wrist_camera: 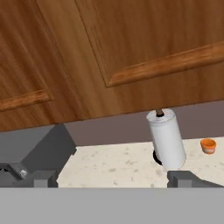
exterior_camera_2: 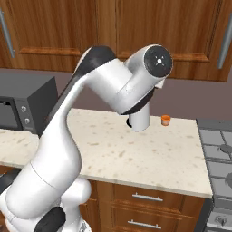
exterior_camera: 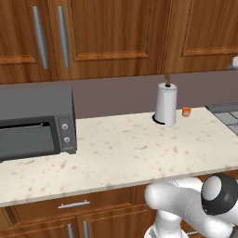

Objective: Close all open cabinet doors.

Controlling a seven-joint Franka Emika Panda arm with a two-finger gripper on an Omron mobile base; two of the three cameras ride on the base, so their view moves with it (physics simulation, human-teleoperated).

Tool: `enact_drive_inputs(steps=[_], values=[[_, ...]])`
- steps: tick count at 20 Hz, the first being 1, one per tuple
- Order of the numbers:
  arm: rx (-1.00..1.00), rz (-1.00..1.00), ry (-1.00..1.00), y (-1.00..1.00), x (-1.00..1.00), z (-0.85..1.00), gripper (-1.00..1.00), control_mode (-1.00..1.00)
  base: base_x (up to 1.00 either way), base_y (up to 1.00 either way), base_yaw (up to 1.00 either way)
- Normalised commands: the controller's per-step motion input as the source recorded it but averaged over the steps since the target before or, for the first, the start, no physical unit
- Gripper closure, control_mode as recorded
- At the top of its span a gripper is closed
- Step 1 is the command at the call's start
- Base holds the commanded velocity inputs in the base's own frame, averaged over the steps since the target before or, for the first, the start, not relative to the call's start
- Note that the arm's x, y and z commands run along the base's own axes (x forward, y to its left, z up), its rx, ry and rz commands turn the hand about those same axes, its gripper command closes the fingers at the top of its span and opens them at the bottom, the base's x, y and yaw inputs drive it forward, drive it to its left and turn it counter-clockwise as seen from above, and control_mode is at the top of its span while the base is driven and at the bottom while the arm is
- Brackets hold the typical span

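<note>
Tall reddish-brown cabinet doors (exterior_camera: 111, 32) with long vertical silver handles (exterior_camera: 62, 37) line the wall above the counter. Those in view lie flush with one another in the left base view, and so do the cabinet doors (exterior_camera_2: 163, 27) in the right base view. In the hand view the gripper (wrist_camera: 111, 178) is open, its two dark fingertips (wrist_camera: 40, 177) far apart with nothing between them. It faces the lower part of two cabinet doors (wrist_camera: 153, 39) from some distance, above the counter. The arm's wrist (exterior_camera_2: 156, 61) is raised in front of the doors.
A white paper towel roll (exterior_camera: 166, 104) stands on the speckled counter (exterior_camera: 121, 153), with a small orange cup (exterior_camera: 186, 111) beside it. A dark toaster oven (exterior_camera: 35, 123) sits at the left. A stove (exterior_camera_2: 219, 149) adjoins at the right. Drawer fronts (exterior_camera_2: 147, 197) run below.
</note>
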Motion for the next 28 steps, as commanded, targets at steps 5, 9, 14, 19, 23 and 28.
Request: enact_drive_inputs(steps=[5, 9, 14, 19, 23, 28], values=[[-0.03, 0.08, 0.17, 0.82, -0.77, -0.17, -1.00, -1.00, 0.00, 0.00, 0.00], [-0.15, 0.04, 0.30, 0.94, -0.25, -0.06, -1.00, -1.00, 0.00, 0.00, 0.00], [-0.13, 0.00, 0.38, 0.74, -0.07, 0.00, -1.00, -1.00, 0.00, 0.00, 0.00], [-0.04, 0.00, 0.11, 0.41, -0.41, 0.00, -1.00, -1.00, 0.00, 0.00, 0.00], [0.00, 0.00, 0.00, 0.33, -0.73, 0.00, -1.00, -1.00, 0.00, 0.00, 0.00], [0.00, 0.00, 0.05, 0.16, -0.57, -0.08, -1.00, -1.00, 0.00, 0.00, 0.00]])
